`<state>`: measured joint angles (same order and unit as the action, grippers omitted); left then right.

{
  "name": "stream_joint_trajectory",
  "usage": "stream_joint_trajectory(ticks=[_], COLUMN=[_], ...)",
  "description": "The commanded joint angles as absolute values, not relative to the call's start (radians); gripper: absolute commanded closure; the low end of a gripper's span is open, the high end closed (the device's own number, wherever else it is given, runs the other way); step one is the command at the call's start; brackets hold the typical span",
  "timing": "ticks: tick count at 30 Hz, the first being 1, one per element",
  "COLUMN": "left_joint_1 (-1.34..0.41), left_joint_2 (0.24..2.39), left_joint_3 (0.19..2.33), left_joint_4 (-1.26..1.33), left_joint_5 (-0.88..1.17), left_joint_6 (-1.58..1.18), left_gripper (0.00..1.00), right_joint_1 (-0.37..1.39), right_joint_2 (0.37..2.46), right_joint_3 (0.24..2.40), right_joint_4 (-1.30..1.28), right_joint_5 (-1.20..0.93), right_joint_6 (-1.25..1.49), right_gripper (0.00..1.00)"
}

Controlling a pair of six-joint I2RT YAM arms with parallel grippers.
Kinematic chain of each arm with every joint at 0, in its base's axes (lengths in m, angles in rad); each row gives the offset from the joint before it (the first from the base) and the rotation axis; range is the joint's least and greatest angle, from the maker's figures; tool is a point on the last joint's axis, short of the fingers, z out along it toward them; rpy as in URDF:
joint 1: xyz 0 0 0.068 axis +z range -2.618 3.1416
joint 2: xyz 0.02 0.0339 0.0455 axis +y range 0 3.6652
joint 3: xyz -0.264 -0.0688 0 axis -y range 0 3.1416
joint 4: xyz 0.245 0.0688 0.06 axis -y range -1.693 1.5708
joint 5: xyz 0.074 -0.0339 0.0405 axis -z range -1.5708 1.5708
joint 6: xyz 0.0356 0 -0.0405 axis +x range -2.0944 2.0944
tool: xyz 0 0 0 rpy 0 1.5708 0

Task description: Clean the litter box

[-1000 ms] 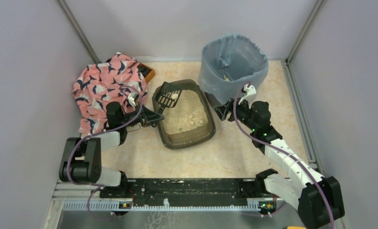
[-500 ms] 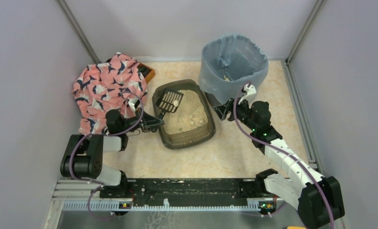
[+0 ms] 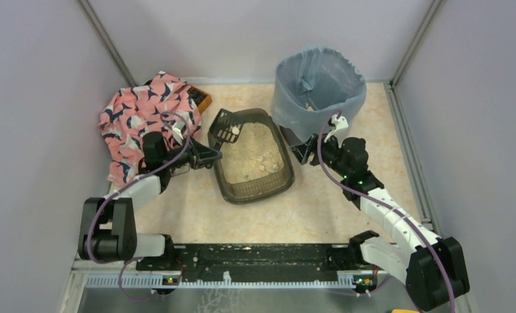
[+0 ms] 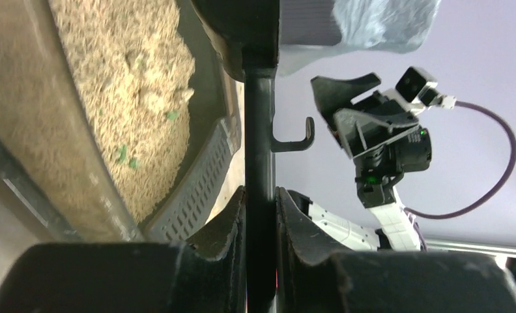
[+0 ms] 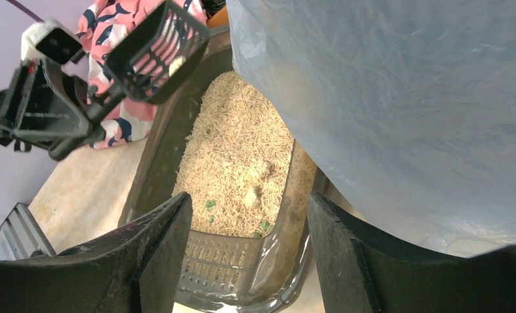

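Litter box [image 3: 254, 193], mid-table, is sitting just beside the lined bin [image 3: 288, 107], at its 7 o'clock. The left gripper [image 3: 211, 156] is clamping the handle of the black scoop [image 3: 225, 127] over the tray's 11 o'clock corner; the scoop is best carried level towards 2 o'clock and tipped only over the bin mouth. The right gripper [image 3: 300, 152] is hovering at the bin's base, spread wide and empty; the pale clump [image 5: 176, 65] is too small to identify, and the liner is hiding the bin's contents.

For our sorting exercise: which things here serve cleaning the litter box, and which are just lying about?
Job: litter box, black scoop held by the left hand, lined bin.
Lying about: patterned cloth, orange object at its edge.
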<state>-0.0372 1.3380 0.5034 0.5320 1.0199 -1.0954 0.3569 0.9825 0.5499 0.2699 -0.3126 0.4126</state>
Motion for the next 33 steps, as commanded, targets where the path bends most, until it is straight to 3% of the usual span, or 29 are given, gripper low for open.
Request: stream_joint_trajectory(ticks=[1, 4, 27, 33], left_joint_1=[-0.041, -0.047, -0.296, -0.407], left_joint_2=[1.315, 1.329, 1.724, 1.856], left_joint_3=[0.652, 0.76, 1.562, 1.829], left_joint_4=[0.353, 0.23, 0.159, -0.018], left_joint_5=[0.955, 0.9, 0.825, 0.785], left_joint_6=[-1.04, -1.019, -1.212, -1.082], left_gripper=[1.0, 1.0, 1.0, 1.0], right_joint_1=[0.356, 0.356, 0.356, 0.356], right_joint_2=[0.972, 0.963, 0.889, 0.879], right_joint_3=[0.575, 0.574, 0.554, 0.543], right_joint_4=[0.343, 0.343, 0.304, 0.306], right_joint_5=[-0.328, -0.324, -0.282, -0.276], right_joint_6=[0.418, 0.419, 0.402, 0.402], right_gripper=[0.35, 0.35, 0.35, 0.35])
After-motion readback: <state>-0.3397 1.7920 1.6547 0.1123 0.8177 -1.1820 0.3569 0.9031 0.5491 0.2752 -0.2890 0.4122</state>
